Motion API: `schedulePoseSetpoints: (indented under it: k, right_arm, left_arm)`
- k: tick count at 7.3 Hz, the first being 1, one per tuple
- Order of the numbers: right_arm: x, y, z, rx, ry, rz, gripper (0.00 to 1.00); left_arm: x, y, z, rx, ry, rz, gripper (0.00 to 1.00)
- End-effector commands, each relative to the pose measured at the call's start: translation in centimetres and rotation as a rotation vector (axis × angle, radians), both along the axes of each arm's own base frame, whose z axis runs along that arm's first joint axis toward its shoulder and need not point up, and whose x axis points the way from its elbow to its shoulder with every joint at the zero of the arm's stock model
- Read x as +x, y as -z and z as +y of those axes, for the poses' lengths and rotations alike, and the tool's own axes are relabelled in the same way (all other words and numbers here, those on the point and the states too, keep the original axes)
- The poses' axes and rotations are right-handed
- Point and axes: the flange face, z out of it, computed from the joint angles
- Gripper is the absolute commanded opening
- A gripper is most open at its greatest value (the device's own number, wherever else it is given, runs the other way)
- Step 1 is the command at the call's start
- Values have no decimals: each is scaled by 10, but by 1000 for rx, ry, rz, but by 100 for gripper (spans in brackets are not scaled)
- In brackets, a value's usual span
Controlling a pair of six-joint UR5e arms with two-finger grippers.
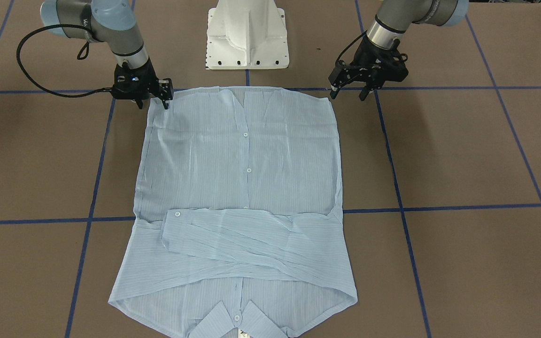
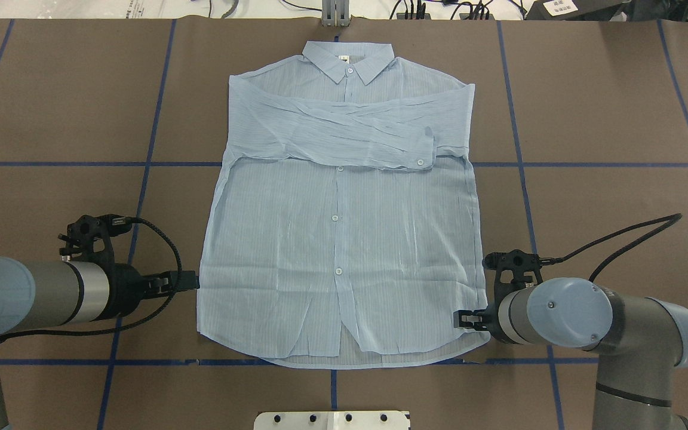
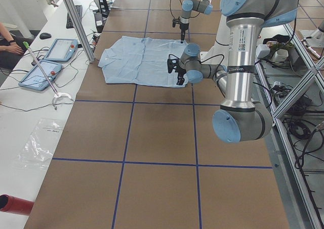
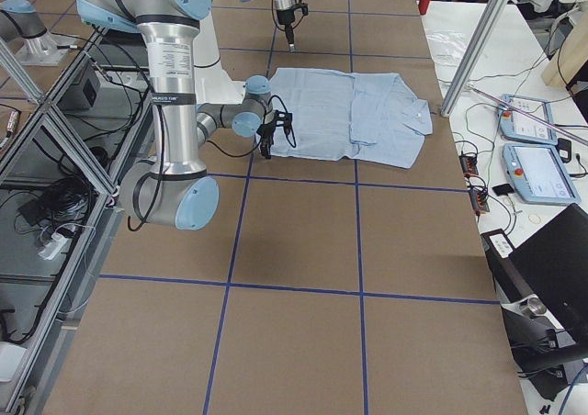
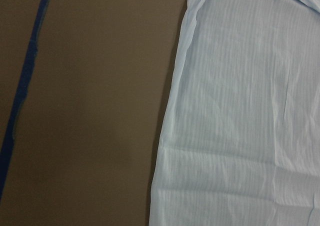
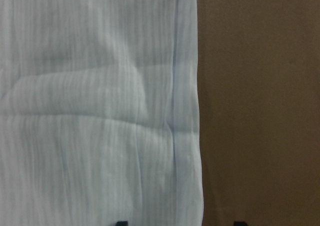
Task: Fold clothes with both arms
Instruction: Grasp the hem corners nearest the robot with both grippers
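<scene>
Pale blue striped shirt [image 2: 338,239] flat on brown table [image 2: 589,119], buttoned front up. Both sleeves folded across chest. Collar at end far from both grippers, hem at near end. Right gripper [image 1: 153,104] at one hem corner, fingers spread, gripping nothing: one fingertip over cloth, other over bare table, shirt's side edge between them. Left gripper [image 1: 348,95] just beside opposite hem corner, fingers spread, empty. White robot base [image 1: 248,35] between arms.
</scene>
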Motion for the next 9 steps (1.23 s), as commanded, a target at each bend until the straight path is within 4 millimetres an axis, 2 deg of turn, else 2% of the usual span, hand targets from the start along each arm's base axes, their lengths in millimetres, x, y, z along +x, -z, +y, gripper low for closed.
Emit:
schedulePoseSetpoints:
  k: [1, 3, 5, 6, 9]
  right_arm:
    - [-1, -6, 0, -5, 0, 13, 69]
    - [0, -6, 0, -6, 0, 16, 46]
    - [1, -5, 0, -7, 1, 16, 13]
    - [1, -1, 0, -6, 1, 13, 0]
    - [8, 10, 0, -1, -4, 0, 0]
  left_arm:
    - [1, 1, 0, 1, 0, 2, 100]
    - [2, -1, -1, -1, 0, -3, 100]
    - [4, -4, -1, -3, -2, -7, 100]
    - [7, -6, -2, -5, -2, -13, 100]
    - [23, -5, -7, -6, -4, -11, 99]
